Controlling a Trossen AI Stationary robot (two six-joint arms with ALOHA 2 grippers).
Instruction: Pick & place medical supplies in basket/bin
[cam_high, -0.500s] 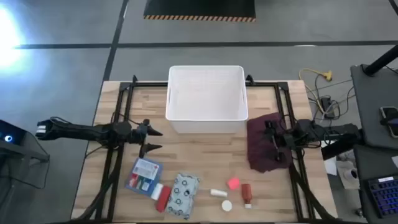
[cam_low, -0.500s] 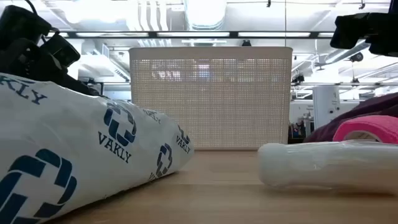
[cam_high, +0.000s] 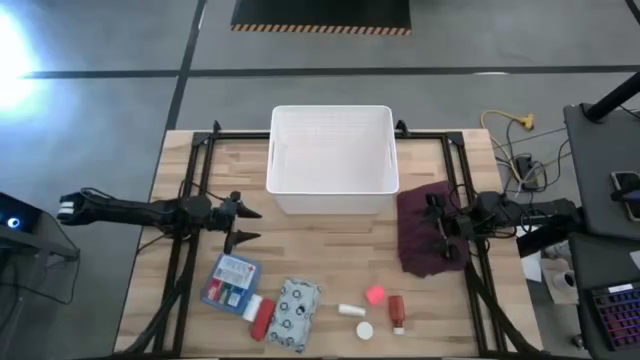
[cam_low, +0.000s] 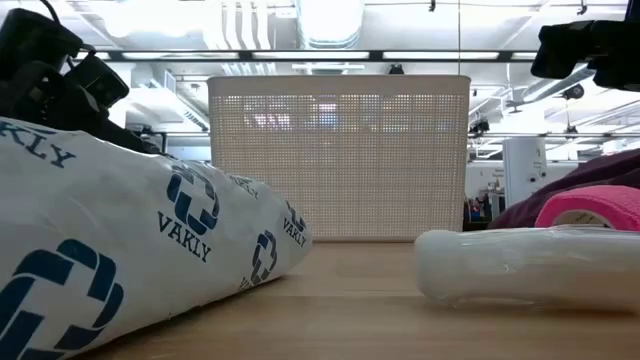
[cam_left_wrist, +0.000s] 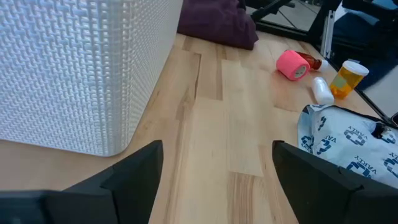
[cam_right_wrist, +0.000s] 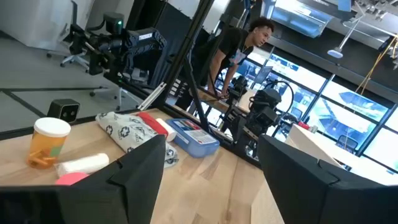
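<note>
The left pincer (cam_high: 243, 225) hangs over the bare wooden bench (cam_high: 330, 250) with its two dark fingers spread apart and nothing between them, just off the near left corner of the white rectangular plastic tub with ribbed walls (cam_high: 332, 160). In the left wrist view the tub's textured wall (cam_left_wrist: 74, 68) fills one side, with open planks ahead of the fingers. Nearest to this pincer, toward the bench's front edge, lies the blue flat packet (cam_high: 230, 281), with a red tube (cam_high: 262, 318) just beside it and the white pouch printed with blue marks (cam_high: 297, 313) next along. Farther right sit a small white bottle lying on its side (cam_high: 349, 310), a round white cap (cam_high: 365, 329), a pink cube-like roll (cam_high: 375, 294) and a second red tube (cam_high: 397, 313). The left wrist view also shows an orange pill vial with a white lid (cam_left_wrist: 347, 79) beside the white bottle.

The right pincer (cam_high: 437, 226) rests over the crumpled maroon cloth (cam_high: 428, 240) at the bench's right side, near the tub's right corner, fingers likewise parted and empty. Its wrist view looks across the supplies into the room, where a person (cam_right_wrist: 233, 50) in dark clothes leans over equipment.

The tub stands at the bench's far middle, well apart from the row of supplies; nothing shows inside it. Black frame rails (cam_high: 190, 260) cross the bench on both sides.
</note>
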